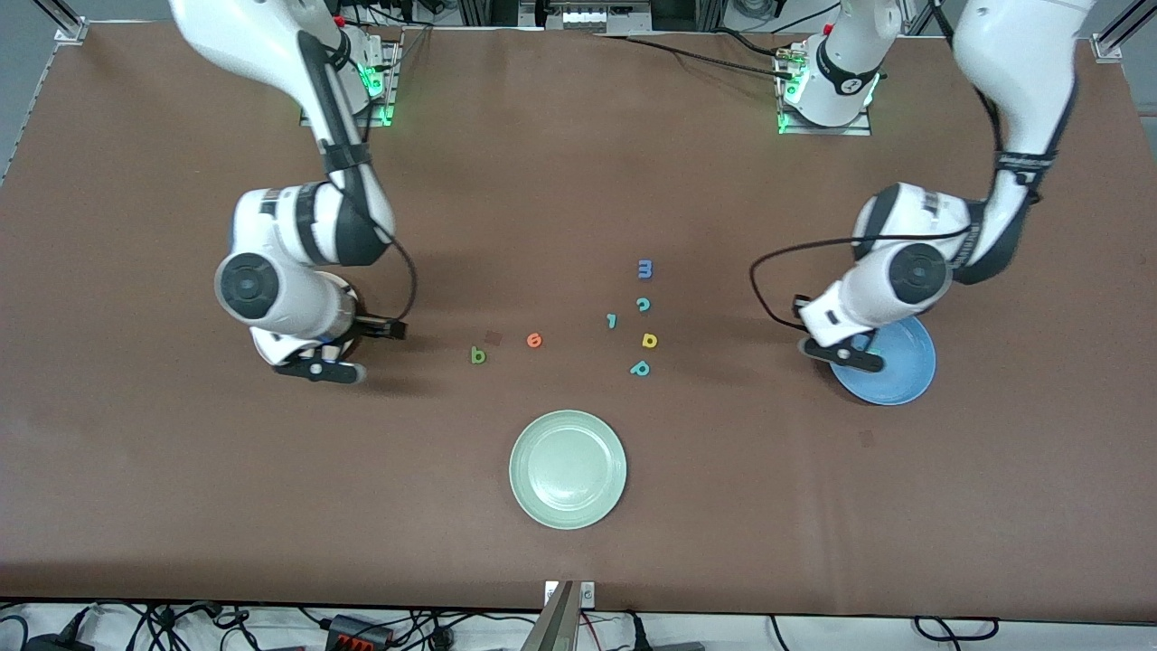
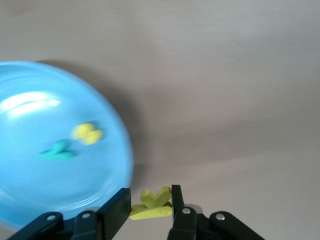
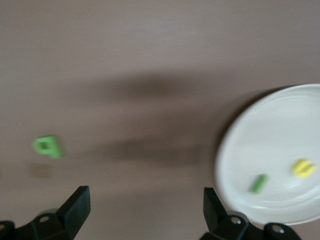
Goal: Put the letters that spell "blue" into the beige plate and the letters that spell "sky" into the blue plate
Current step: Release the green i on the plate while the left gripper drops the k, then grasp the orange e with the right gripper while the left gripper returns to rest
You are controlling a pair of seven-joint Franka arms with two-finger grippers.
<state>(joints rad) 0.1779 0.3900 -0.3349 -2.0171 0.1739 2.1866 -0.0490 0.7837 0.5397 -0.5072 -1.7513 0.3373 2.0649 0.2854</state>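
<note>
Overall, from the front, the left gripper (image 1: pixel 845 354) hangs over the rim of the blue plate (image 1: pixel 899 375) at the left arm's end of the table. The right gripper (image 1: pixel 318 366) hangs low over the brown table (image 1: pixel 181 488) at the right arm's end; the beige plate is hidden there under the arm. Between the arms lie the green "b" (image 1: pixel 478 355), the orange "e" (image 1: pixel 534 340), a small teal piece, a teal "c" (image 1: pixel 643 305), a blue "m" (image 1: pixel 644 268), a yellow letter (image 1: pixel 649 341) and a teal "p" (image 1: pixel 640 368). A pale green plate (image 1: pixel 568 468) sits nearer the camera than these.

In the left wrist view, the fingers (image 2: pixel 116 210) are clamped on the yellow "k" (image 2: pixel 152 204), held just outside the blue plate's edge. In the plate lie the yellow "s" (image 2: pixel 87 133) and the teal "y" (image 2: pixel 58 151), close together.

In the right wrist view, the fingers (image 3: pixel 76 206) stand wide apart with nothing between them. The beige plate (image 3: pixel 240 150) holds the yellow "u" (image 3: pixel 304 167) and a small green piece (image 3: pixel 259 183), apart from each other. The green "b" lies on the table, well apart from the plate.

No brand or label can be read.
</note>
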